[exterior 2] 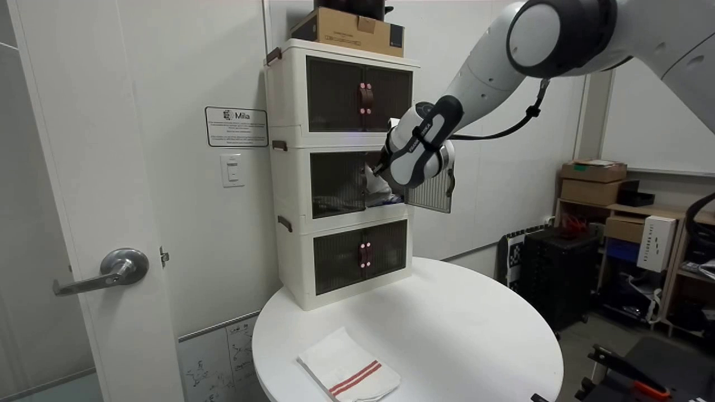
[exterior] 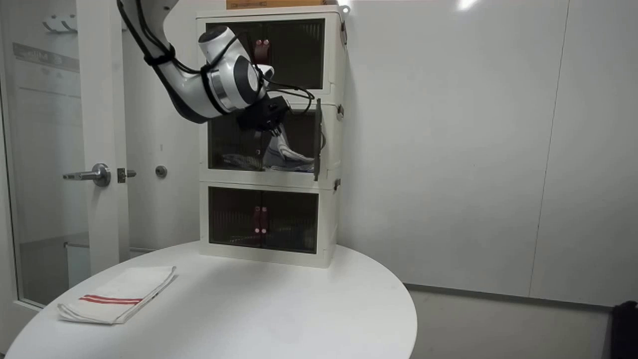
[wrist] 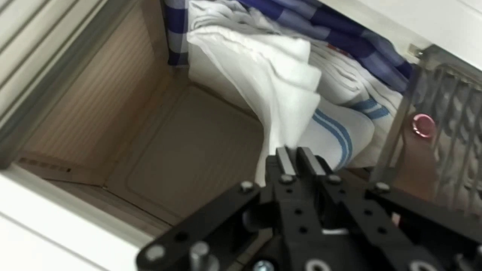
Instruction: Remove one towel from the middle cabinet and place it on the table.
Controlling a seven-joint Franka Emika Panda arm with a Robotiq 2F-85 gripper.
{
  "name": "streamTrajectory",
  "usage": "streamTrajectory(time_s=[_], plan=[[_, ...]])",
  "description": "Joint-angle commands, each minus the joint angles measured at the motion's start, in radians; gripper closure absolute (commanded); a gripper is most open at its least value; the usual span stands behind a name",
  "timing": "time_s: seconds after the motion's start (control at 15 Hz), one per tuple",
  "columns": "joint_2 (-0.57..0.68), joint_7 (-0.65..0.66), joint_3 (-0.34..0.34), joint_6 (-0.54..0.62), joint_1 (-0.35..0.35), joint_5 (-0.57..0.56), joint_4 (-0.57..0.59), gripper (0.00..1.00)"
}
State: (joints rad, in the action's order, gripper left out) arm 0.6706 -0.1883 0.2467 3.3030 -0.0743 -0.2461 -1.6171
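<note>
My gripper [wrist: 292,151] is closed on the gathered end of a white towel [wrist: 276,90] at the opening of the middle cabinet [exterior: 239,177]. The towel stretches up from a folded pile inside; its far end still lies on or against the other cloths. In both exterior views the gripper [exterior: 275,131] [exterior 2: 377,168] is in front of the open right half, with the towel [exterior: 280,149] [exterior 2: 376,187] hanging below it. Cloth with blue stripes [wrist: 335,135] lies beside it; I cannot tell whether it is the same towel. The white round table [exterior: 299,309] stands below.
The cabinet's right door [exterior 2: 433,190] stands open beside the gripper; the closed left door's brown handle shows in the wrist view [wrist: 418,162]. Blue checked cloth [wrist: 365,49] and folded white towels [wrist: 335,75] lie inside. A folded red-striped towel [exterior: 124,291] lies on the table.
</note>
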Motion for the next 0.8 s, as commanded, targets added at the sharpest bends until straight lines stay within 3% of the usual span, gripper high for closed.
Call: streamTrajectory(time_s=[0.0, 0.4, 0.47, 0.6, 0.73], plan=[[-0.198, -0.049, -0.07, -0.056, 0.032, -0.051, -0.21, 0.88], [-0.382, -0.027, 0.1, -0.078, -0.105, -0.077, -0.42, 0.86], [-0.398, -0.023, 0.132, -0.077, -0.13, -0.078, -0.442, 0.62], [-0.422, -0.025, 0.163, -0.062, -0.157, -0.074, -0.485, 0.58], [-0.437, -0.039, 0.13, -0.064, -0.142, -0.065, -0.517, 0.43]])
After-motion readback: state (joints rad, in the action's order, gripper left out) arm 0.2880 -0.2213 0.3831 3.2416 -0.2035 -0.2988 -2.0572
